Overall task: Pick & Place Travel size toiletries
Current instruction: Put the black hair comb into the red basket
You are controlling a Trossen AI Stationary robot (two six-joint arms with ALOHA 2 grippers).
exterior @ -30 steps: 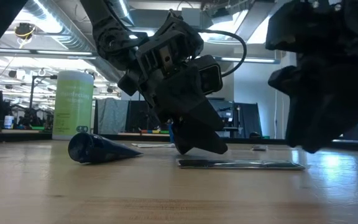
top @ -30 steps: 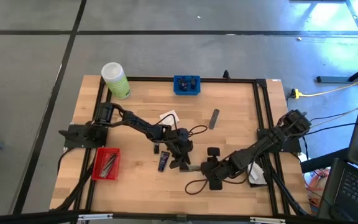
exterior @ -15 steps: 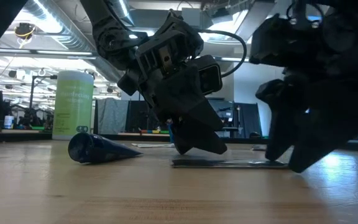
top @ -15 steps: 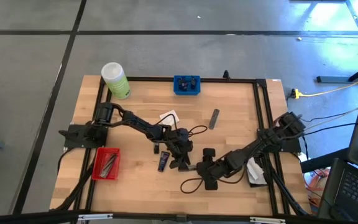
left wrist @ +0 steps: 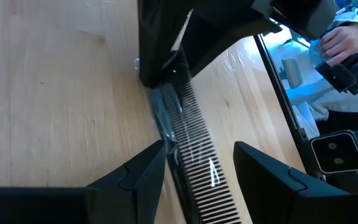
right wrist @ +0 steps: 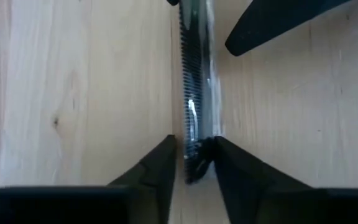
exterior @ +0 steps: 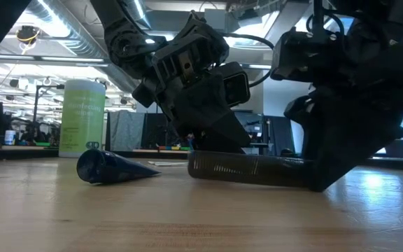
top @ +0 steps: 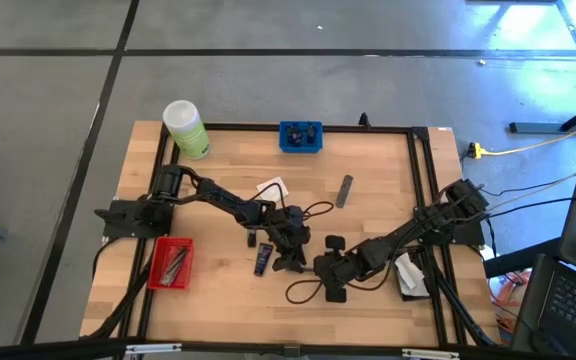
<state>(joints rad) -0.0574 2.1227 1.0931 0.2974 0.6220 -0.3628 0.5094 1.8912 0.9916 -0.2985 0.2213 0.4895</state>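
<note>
The right gripper [right wrist: 193, 163] pinches one end of a packeted comb [left wrist: 188, 152], the left gripper [left wrist: 199, 163] spread around its other end; next, a lift.

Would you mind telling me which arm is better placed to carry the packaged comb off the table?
The right. The right gripper already pinches one end of the clear-wrapped comb; the left gripper only straddles it, open.
</note>
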